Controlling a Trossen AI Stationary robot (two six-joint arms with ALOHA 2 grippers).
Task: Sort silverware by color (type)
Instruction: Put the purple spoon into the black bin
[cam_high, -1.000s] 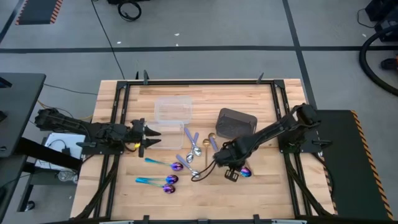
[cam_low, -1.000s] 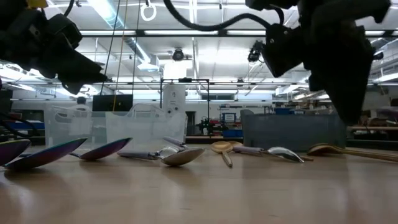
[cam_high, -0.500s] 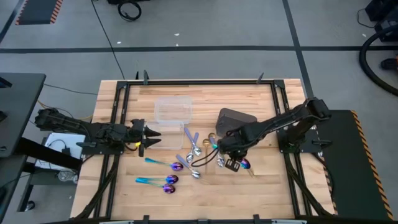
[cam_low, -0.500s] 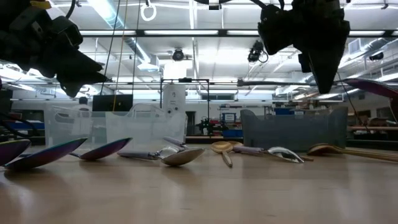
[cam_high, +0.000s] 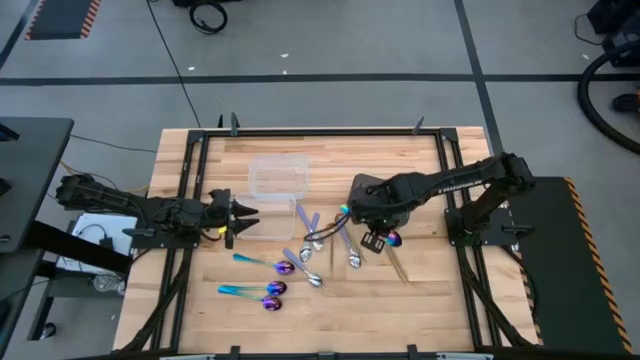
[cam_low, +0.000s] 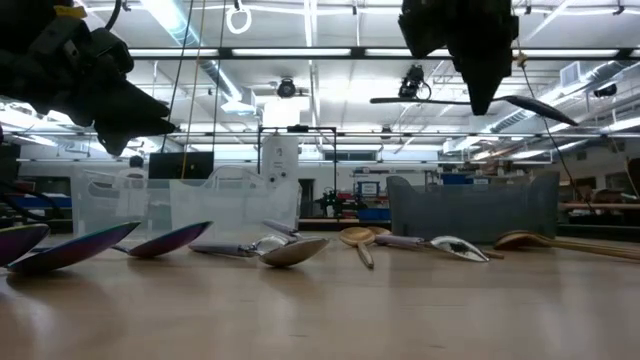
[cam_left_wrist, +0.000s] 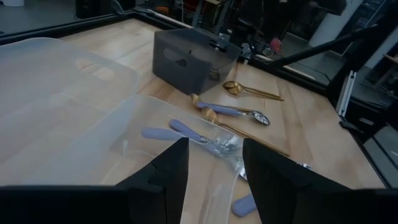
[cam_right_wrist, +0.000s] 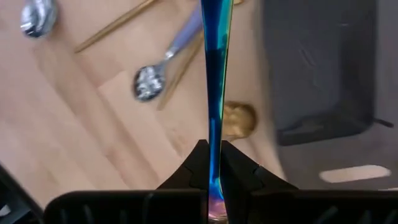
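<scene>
My right gripper (cam_high: 374, 236) hangs above the table in front of the dark grey bin (cam_high: 380, 195), shut on an iridescent blue-purple spoon (cam_low: 540, 106) with a teal handle (cam_right_wrist: 215, 56). Other spoons lie flat on the wood. Iridescent ones (cam_high: 262, 264) are at the near left, silver ones with lavender handles (cam_high: 312, 236) in the middle, and gold ones (cam_high: 395, 264) near the bin. My left gripper (cam_high: 240, 219) is open and waits level at the table's left. Its fingers (cam_left_wrist: 168, 168) point at a clear container (cam_left_wrist: 74, 106). My right gripper pinches the iridescent spoon's handle (cam_right_wrist: 215, 146) between its two fingers, close to the bowl end. The fingers (cam_low: 480, 90) come from above, pointing down, and lie across the handle. The spoon is lifted clear and lies about level, its bowl (cam_high: 393, 238) toward the table's right.
Two clear plastic containers (cam_high: 278, 176) stand toward the far left of the table. The dark grey bin (cam_low: 470, 205) stands right of them. Black rails (cam_high: 320, 130) frame the tabletop. Bare wood (cam_high: 420, 310) lies along the near edge.
My right gripper has risen from table height and moved toward the far edge, nearer the grey bin. It has carried the iridescent spoon up clear of the wood. The spoon has gone from tilted to about level.
</scene>
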